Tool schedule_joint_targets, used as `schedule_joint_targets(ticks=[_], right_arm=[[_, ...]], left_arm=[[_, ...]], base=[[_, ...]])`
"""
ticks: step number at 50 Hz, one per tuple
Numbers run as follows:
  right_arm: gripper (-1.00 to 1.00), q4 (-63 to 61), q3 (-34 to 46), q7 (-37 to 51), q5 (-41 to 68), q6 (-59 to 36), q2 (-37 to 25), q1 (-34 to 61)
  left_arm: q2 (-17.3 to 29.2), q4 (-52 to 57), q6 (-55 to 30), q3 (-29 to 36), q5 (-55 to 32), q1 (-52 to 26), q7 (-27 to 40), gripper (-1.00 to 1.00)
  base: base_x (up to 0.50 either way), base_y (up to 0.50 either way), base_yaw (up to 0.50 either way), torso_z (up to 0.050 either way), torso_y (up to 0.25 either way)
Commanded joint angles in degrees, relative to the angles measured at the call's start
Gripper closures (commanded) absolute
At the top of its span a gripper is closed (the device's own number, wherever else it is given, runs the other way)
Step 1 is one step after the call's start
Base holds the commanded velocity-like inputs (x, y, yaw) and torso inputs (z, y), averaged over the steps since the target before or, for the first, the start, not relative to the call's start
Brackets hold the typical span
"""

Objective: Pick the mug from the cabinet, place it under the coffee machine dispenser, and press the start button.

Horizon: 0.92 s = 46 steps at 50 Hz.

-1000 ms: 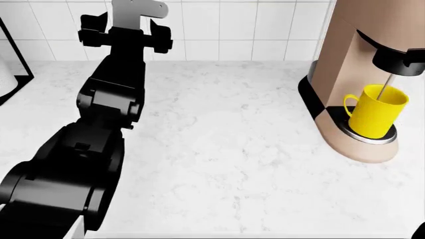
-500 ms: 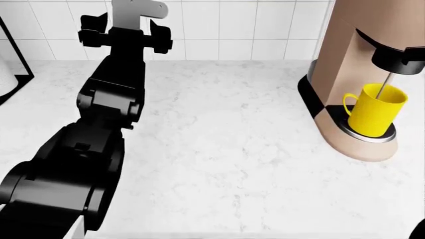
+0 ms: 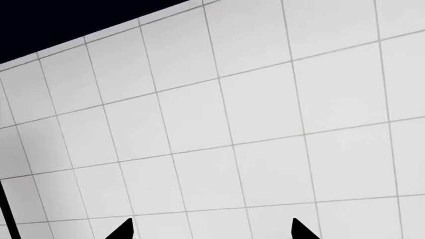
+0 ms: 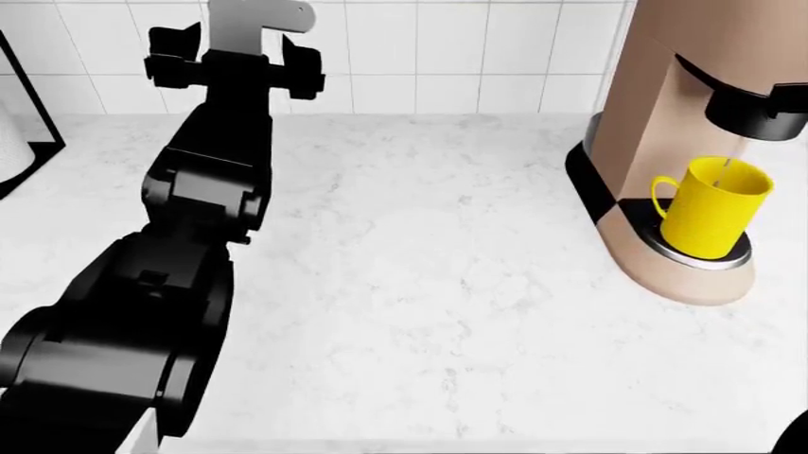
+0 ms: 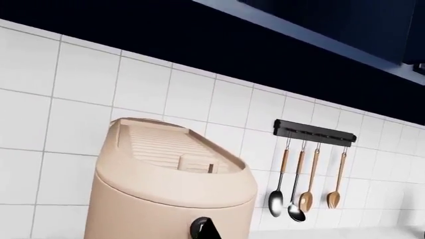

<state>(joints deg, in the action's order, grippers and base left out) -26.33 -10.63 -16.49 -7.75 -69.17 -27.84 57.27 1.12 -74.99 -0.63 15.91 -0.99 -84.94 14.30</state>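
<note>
The yellow mug stands upright on the round drip tray of the beige coffee machine, handle to the left, right under the black dispenser. My right gripper shows as one black tip, fingers together, in front of a round black button on the machine's head; it is not visible in the head view. My left arm reaches up to the back wall. My left gripper is open and empty, facing bare white tiles.
White marble counter with a tiled wall behind. A black-framed object stands at the far left. A rail with hanging spoons is on the wall right of the machine. Dark cabinets hang above.
The thin line that ran from the dispenser down into the mug has almost vanished. The mug and the left arm have hardly moved.
</note>
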Motion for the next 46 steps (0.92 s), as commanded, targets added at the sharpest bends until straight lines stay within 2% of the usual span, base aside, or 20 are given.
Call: schedule_joint_targets(ticks=[1,4,5,6,8,9,11,13,14,15,16,21,28,34,46], right_arm=[[1.0,-15.0,0.1,-2.4,1.1,-11.3,0.1,2.8],[1.0,-24.4,2.9,-3.3,1.4,-20.6,-0.3,6.8],[1.0,-25.7,3.7,-4.7,-0.5,-20.8,0.5,7.0],[1.0,-26.7,5.5,-9.1,-6.2,-20.8,2.1,7.5],[1.0,-25.1,15.8,-26.2,-23.3,-20.8,9.5,11.4],[1.0,-22.5,19.7,-34.8,-31.9,-20.8,12.7,14.3],[1.0,-19.5,22.3,-52.0,-49.1,-19.5,17.0,18.1],[1.0,-19.5,19.9,-69.2,-66.3,-14.0,22.3,18.8],[1.0,-20.1,17.6,-73.5,-74.9,-9.9,25.9,18.3],[-1.0,-20.5,17.0,-73.5,-83.5,-8.1,27.7,18.1],[-1.0,-20.8,18.7,-73.5,-87.1,-9.2,27.8,17.8],[-1.0,-21.7,24.1,-73.5,-88.8,-13.0,27.8,17.6],[-1.0,-22.9,27.6,-73.5,-90.4,-16.6,27.8,15.4],[-1.0,-23.1,30.4,-73.5,-90.3,-19.5,27.8,13.5],[-1.0,-22.9,30.2,-73.5,-90.0,-19.9,27.8,13.4]], left_arm=[[1.1,0.0,1.2,-0.7,-0.2,-0.9,-1.5,-1.0],[1.7,0.0,1.7,-1.1,-0.4,-1.6,-2.6,-1.0],[1.8,0.0,1.9,-1.2,-0.5,-1.8,-3.1,-1.0],[2.0,0.1,2.3,-1.3,-0.7,-2.1,-3.7,-1.0],[2.3,1.4,2.5,-1.5,-1.2,-2.2,-5.5,-1.0],[3.2,9.5,-1.9,-1.5,-1.6,0.6,-6.1,-1.0],[6.0,26.7,-15.7,-1.9,-3.3,9.1,-7.3,-1.0],[7.9,43.9,-24.2,-2.5,-5.2,14.2,-8.1,-1.0],[8.7,52.5,-27.5,-2.7,-6.2,16.2,-8.6,-1.0],[9.4,60.8,-30.0,-2.9,-6.9,17.7,-8.9,-1.0],[10.0,65.9,-32.9,-3.2,-8.0,19.1,-9.3,-1.0],[12.1,89.0,-47.8,-7.8,-15.8,24.2,-9.9,-1.0],[12.6,109.1,-63.3,-16.4,-26.2,25.7,-9.2,-1.0],[11.9,113.1,-67.0,-19.1,-29.3,25.0,-8.7,-1.0],[11.9,113.1,-66.2,-18.8,-29.5,25.6,-8.3,-1.0]], base=[[0.0,0.0,0.0,0.0,0.0],[0.0,0.0,0.0,0.0,0.0],[0.0,0.0,0.0,0.0,0.0],[0.0,0.0,0.0,0.0,0.0],[0.0,0.0,0.0,0.0,0.0],[0.0,0.0,0.0,0.0,0.0],[0.0,0.0,0.0,0.0,0.0],[0.0,0.0,0.0,0.0,0.0],[0.0,0.0,0.0,0.0,0.0],[0.0,0.0,0.0,0.0,0.0],[0.0,0.0,0.0,0.0,0.0],[0.0,0.0,0.0,0.0,0.0],[0.0,0.0,0.0,0.0,0.0],[0.0,0.0,0.0,0.0,0.0],[0.0,0.0,0.0,0.0,0.0]])
